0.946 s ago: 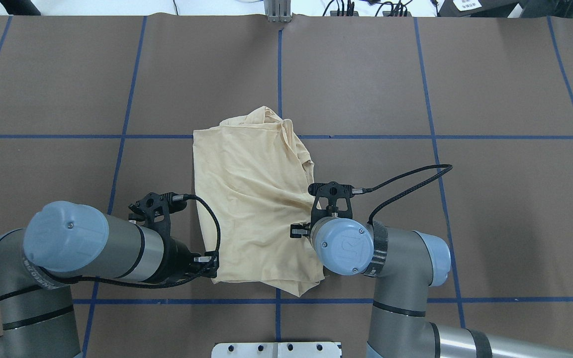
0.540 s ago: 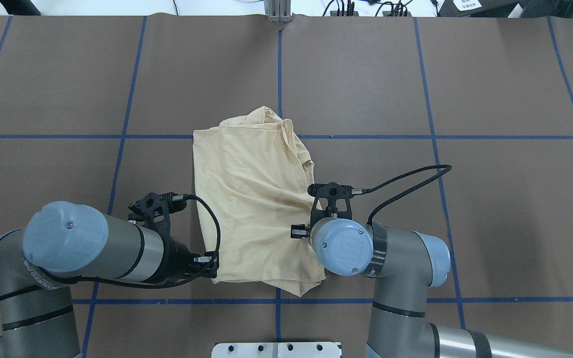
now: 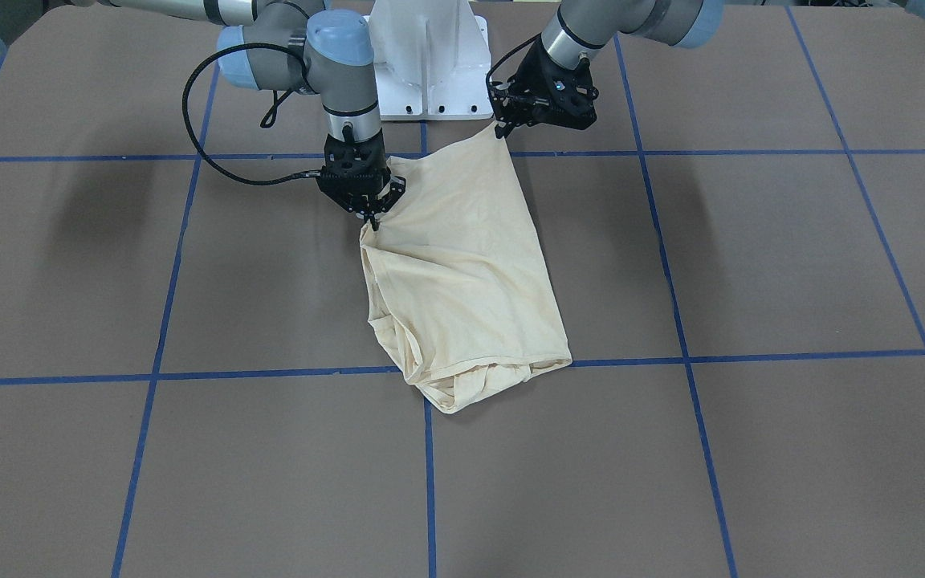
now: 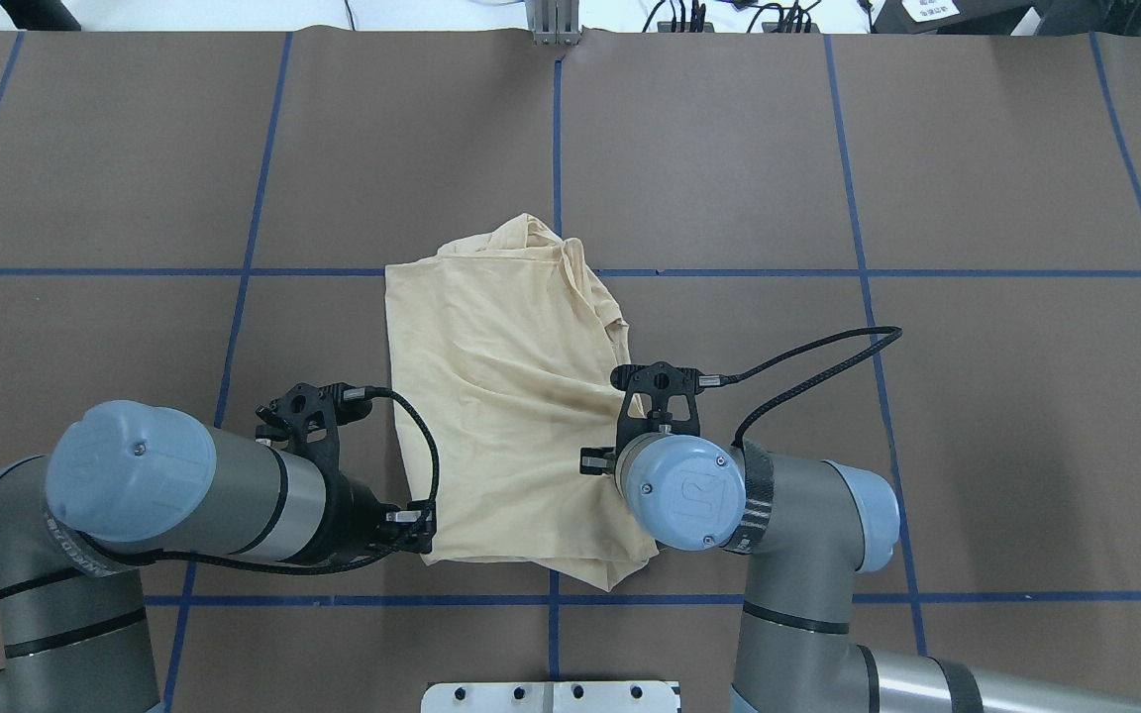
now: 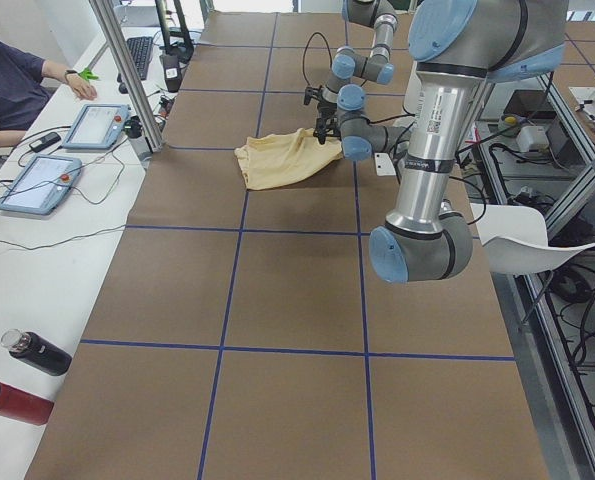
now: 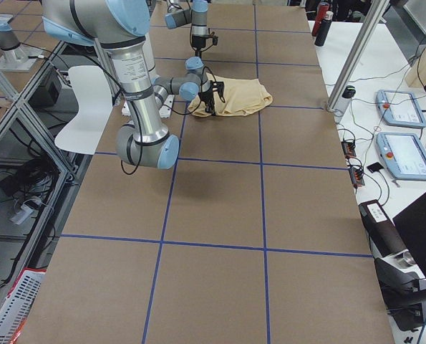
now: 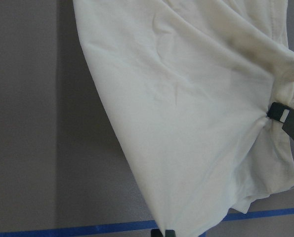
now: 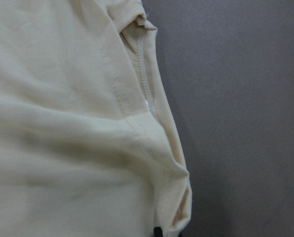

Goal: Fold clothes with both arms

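Observation:
The pale cream-yellow T-shirt [image 4: 501,396] lies folded in a rough rectangle at the table's middle, print hidden; it also shows in the front view [image 3: 462,273]. My left gripper [image 3: 501,128] is shut on the shirt's near corner on my left side, also seen from overhead [image 4: 424,535]. My right gripper [image 3: 372,221] is shut on the shirt's edge on my right side, and the fabric puckers toward it. From overhead the right wrist hides its fingers. The left wrist view shows the shirt [image 7: 186,98] and a right fingertip [image 7: 285,114]. The right wrist view shows a stitched hem [image 8: 137,123].
The brown table cover carries a grid of blue tape lines [image 4: 556,149]. The white pedestal base [image 3: 426,56] stands at the near edge between the arms. An operator [image 5: 7,80], tablets and bottles [image 5: 27,375] are on a side bench beyond the far edge.
The right gripper has closed on the shirt's edge, and the shirt's near right hem has moved a little outward. The left arm has hardly moved.

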Robot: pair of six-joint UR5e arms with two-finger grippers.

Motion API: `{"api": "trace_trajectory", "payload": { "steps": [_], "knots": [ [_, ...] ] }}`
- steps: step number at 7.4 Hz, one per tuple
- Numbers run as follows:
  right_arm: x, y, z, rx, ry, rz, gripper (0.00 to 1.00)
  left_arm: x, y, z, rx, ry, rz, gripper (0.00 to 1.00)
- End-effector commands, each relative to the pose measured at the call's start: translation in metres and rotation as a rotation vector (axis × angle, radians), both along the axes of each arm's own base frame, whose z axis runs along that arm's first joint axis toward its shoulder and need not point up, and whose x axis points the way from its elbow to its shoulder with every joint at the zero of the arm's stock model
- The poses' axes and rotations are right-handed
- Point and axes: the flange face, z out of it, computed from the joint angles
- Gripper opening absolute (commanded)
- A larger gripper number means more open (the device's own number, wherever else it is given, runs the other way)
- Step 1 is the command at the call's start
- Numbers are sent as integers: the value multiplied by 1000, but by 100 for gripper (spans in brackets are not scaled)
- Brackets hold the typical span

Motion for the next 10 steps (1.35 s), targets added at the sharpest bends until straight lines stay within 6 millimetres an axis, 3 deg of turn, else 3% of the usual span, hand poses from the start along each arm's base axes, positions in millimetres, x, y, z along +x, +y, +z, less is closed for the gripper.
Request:
{"api": "trace_trajectory", "payload": {
  "steps": [1,3,5,6,8,10],
  "knots": [
    [15,4,-15,-1,0,1,0,0,0,0,0,0,0,0],
    [35,42,-39,-7,-8,-34,0,-2,1,0,1,1,0,0],
    [53,92,-37,-19,-6,-30,0,-5,3,-4,6,12,2,0],
    [54,105,-36,-18,-8,-21,0,-7,13,-11,11,29,18,0],
    [53,106,-36,-17,-7,-23,0,-13,17,-23,12,39,22,0],
    [63,76,-35,-13,0,20,0,-8,12,-25,-4,-11,47,0]
  ]
}}
